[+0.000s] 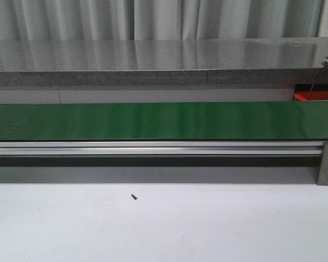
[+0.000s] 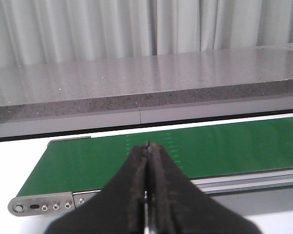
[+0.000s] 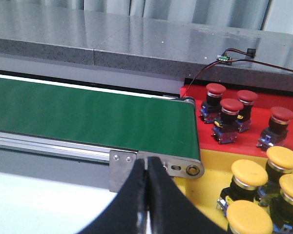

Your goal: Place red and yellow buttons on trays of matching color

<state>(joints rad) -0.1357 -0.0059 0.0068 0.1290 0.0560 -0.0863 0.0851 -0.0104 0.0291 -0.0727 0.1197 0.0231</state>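
Front: green belt (image 1: 153,121) bare along its length; red tray (image 1: 311,96) corner shows past its right end; no arm visible.

Left wrist: left gripper (image 2: 147,146) clenched, empty, over the belt's left end.

Right wrist: right gripper (image 3: 147,163) clenched, empty, beside belt end. Four red buttons (image 3: 230,107) on red tray; four yellow buttons (image 3: 249,174) on yellow tray (image 3: 210,187).

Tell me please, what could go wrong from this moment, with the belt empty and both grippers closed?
1. Both the left gripper and the right gripper are shut with nothing held; if a button arrives on the green belt, they may open too late.
2. The red buttons on the red tray and the yellow buttons on the yellow tray stand crowded, so another placement might knock one over.
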